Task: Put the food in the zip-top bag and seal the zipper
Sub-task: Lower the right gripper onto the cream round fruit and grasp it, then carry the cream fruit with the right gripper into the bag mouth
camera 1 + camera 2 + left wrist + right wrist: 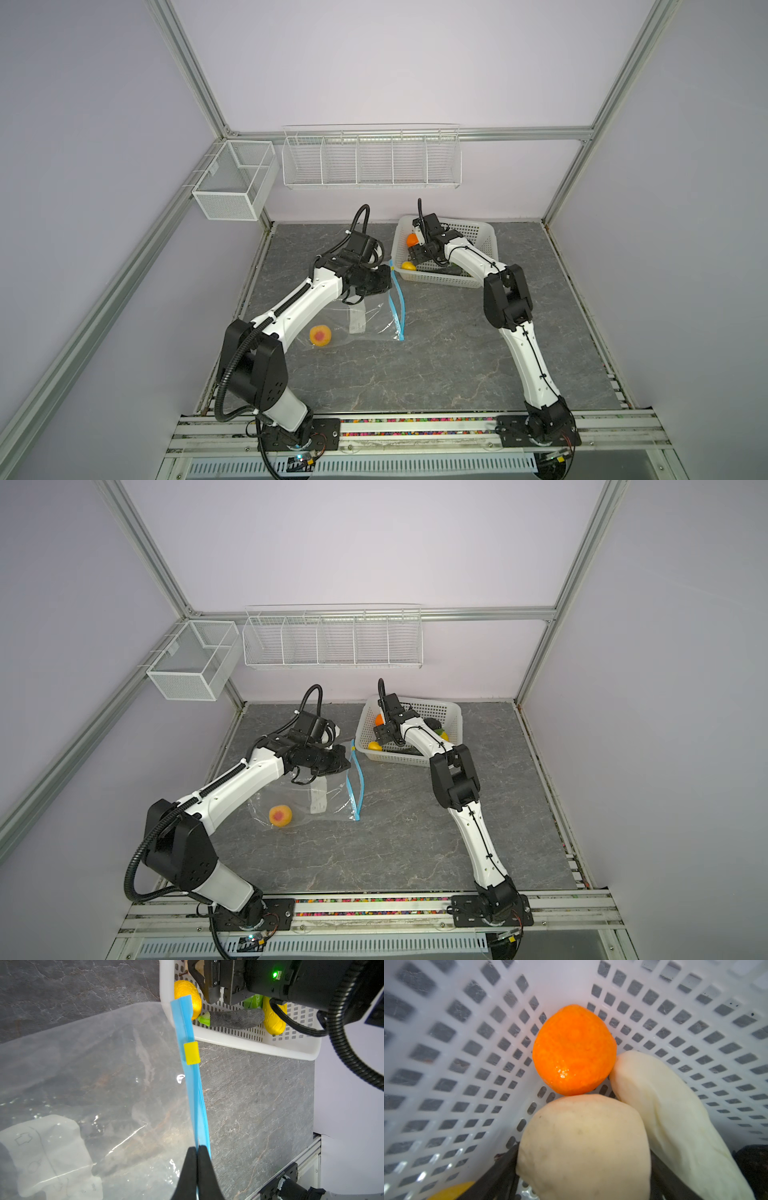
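Cream piece (581, 1126), basket (446, 1043) corner: R gripper (583, 1153) jaws spread astride, squeeze centred, lift straight; L gripper (197, 1149) pinching zipper (191, 1084).

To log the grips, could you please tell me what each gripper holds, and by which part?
The left gripper pinches the bag by its blue zipper strip, away from the yellow slider. The right gripper flanks a cream piece; grip cannot be told.
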`<state>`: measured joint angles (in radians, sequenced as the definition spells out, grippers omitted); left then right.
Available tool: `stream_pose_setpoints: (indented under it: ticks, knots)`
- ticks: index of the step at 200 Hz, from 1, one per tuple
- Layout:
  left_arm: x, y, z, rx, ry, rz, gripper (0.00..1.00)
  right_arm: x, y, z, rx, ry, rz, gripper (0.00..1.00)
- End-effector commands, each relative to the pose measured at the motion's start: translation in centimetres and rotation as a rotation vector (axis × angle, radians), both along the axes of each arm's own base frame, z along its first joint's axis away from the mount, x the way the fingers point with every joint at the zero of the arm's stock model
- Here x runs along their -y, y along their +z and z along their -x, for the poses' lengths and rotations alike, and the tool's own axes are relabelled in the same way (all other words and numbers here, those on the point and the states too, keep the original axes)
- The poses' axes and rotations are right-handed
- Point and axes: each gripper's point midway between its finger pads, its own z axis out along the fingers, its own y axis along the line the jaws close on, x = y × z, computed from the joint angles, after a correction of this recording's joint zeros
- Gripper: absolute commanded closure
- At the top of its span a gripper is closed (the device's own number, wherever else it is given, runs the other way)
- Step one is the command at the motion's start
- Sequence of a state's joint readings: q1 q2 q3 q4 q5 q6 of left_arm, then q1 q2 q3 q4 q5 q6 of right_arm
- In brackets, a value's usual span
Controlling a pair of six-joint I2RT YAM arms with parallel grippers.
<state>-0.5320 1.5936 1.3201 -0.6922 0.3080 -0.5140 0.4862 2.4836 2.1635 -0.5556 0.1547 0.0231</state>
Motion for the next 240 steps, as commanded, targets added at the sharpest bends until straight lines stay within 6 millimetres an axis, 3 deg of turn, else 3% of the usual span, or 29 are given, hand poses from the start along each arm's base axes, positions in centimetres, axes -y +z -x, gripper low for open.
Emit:
stream_pose_setpoints:
  ticks: [1,85,132,158,201,240]
  knots:
    - [0.1,-0.2,0.1,-0.001,-0.008,0.003,1.00,0.0,3.0,0.0,0.050,-0.003,-0.017,0.25]
    - [0.3,-0.4,0.2,-0.006,-0.013,0.010,1.00,0.3,6.0,0.7,0.089,-0.002,-0.040,0.27]
    - [0.1,-0.3,-0.1,-0.002,-0.008,0.008,1.00,0.1,8.7,1.8,0.108,0.012,-0.097,0.28]
    - [0.1,-0.4,-0.1,-0.006,-0.008,0.007,1.00,0.4,11.1,4.0,0.136,0.031,-0.148,0.29]
    - [0.0,-0.4,-0.2,-0.003,-0.001,0.009,1.00,1.7,13.4,8.2,0.214,0.043,-0.247,0.30]
    - [0.2,-0.3,-0.3,-0.002,0.000,0.017,1.00,0.5,14.0,12.5,0.243,0.167,-0.403,0.30]
